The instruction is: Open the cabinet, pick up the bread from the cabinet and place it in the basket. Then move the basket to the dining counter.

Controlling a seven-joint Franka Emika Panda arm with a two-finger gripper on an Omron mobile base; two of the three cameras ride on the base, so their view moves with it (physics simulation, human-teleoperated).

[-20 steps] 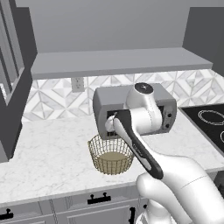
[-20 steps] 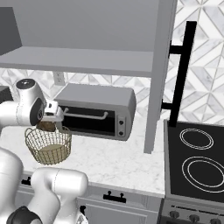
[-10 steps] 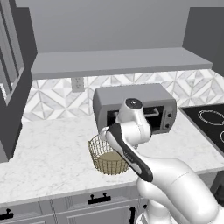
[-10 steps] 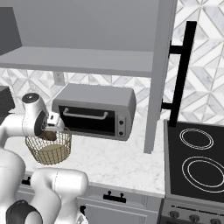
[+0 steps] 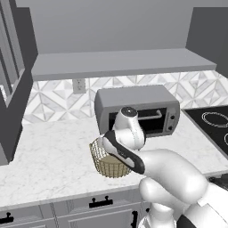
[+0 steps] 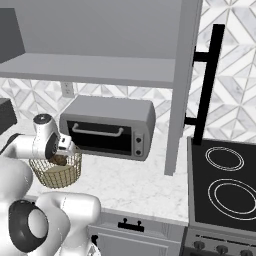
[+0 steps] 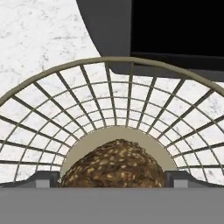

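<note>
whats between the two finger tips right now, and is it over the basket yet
The bread sits between the finger tips, seen in the hand view. It hangs inside the basket's rim, above its flat base, with the toaster oven just behind.

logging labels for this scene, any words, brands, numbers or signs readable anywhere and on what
None: no readable text in any view.
The toaster oven has a small control strip with no legible marks.
The stove shows plain burner rings and knobs.
The basket, bread and wall outlet are unmarked.
</note>
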